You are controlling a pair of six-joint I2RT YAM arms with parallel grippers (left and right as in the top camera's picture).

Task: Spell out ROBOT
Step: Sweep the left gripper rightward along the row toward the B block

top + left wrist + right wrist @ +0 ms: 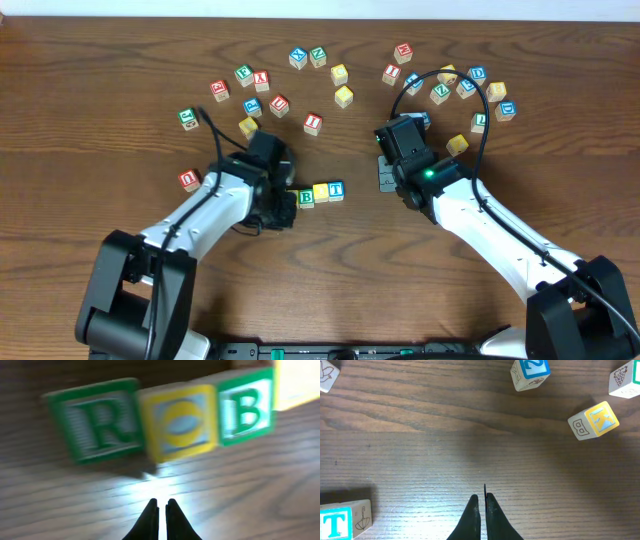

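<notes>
Your green R cube (102, 420), yellow O cube (181, 422) and green B cube (246, 406) touch at 12 o'clock; left end effector (162, 505) and right end effector (482, 500) closed, empty.

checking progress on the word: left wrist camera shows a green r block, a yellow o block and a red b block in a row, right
Not quite. The B block is green, not red; the left wrist view shows it. The green R block and the yellow O block do sit in a row with it.
</notes>
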